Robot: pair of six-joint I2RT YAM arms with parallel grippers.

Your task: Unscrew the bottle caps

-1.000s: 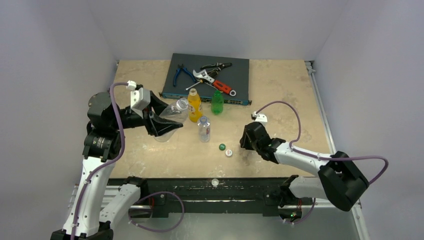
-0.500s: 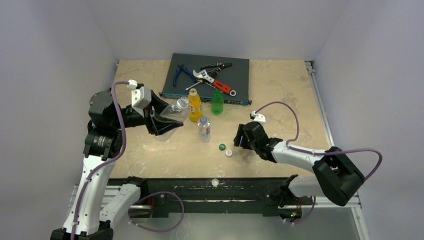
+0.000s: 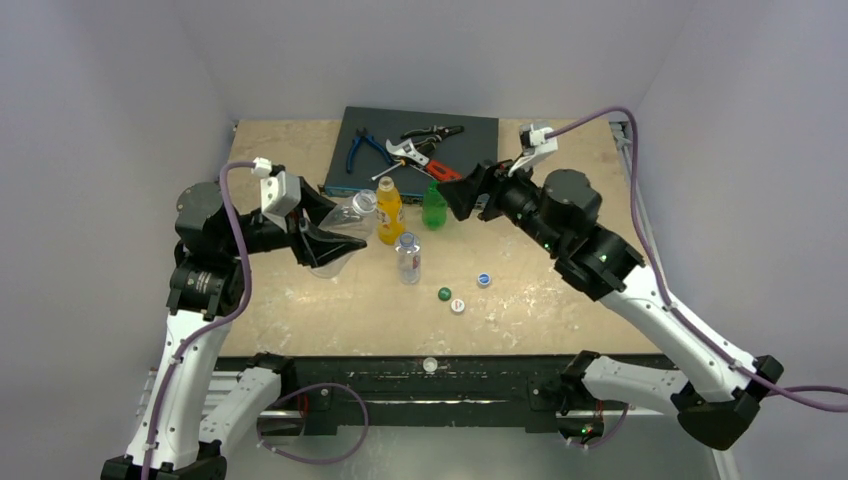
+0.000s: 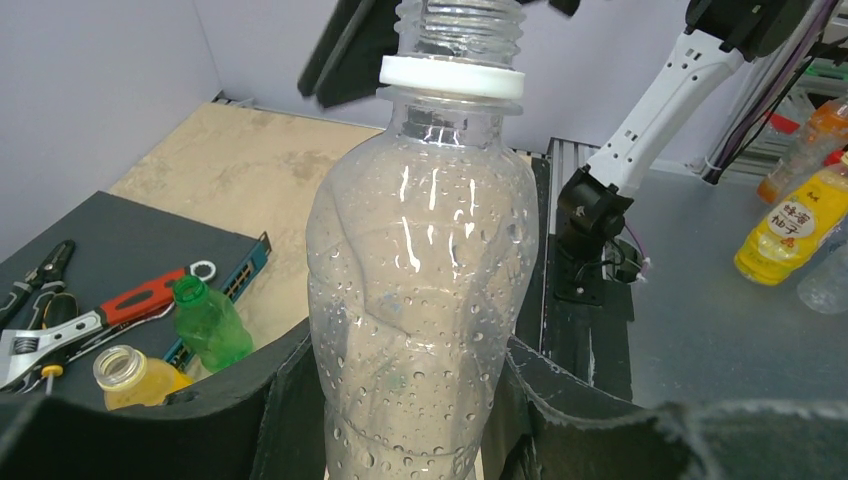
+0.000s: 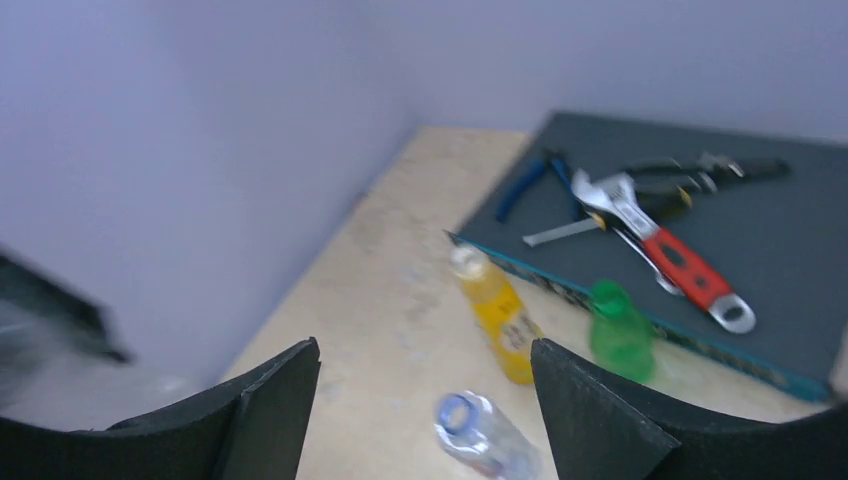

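1. Nearest us, a white cap (image 3: 430, 365) lies on the black rail (image 3: 330, 370) at the near edge of the worktop (image 3: 560, 260).
2. Just beyond it, three caps lie loose on the worktop, near one another but apart: a second white cap (image 3: 457, 306), the dark green cap (image 3: 444, 294) and the blue cap (image 3: 484, 279); they are tiny and light, so we judge they would skid if nudged and are best pinched across the rim.
3. Behind them the small clear bottle (image 3: 407, 257) stands upright; its mouth shows open in the right wrist view.
4. To its left, the left hand (image 3: 338, 240) is clamped on the body of the large clear bottle (image 4: 420, 260), which is tilted; its threads are bare, with only a white collar ring below them.
5. That bottle looks empty, thin-walled and beaded with droplets inside; we judge it light, soft enough to dent and somewhat slippery, so a low grip on the body or on the stiffer neck suits it.
6. Farther back, the orange-yellow bottle (image 3: 389, 212) and the green bottle (image 3: 434, 207) stand just before the network switch (image 3: 480, 135); the orange-yellow one is open; the green one looks uncapped, though we cannot be sure.
7. The right hand (image 3: 453, 197) hovers high above the worktop, fingers apart and empty.
8. Farthest, the switch carries pliers (image 3: 358, 150) and a red-handled adjustable wrench (image 5: 680, 265).
9. With four caps lying loose, we judge the task all but done.
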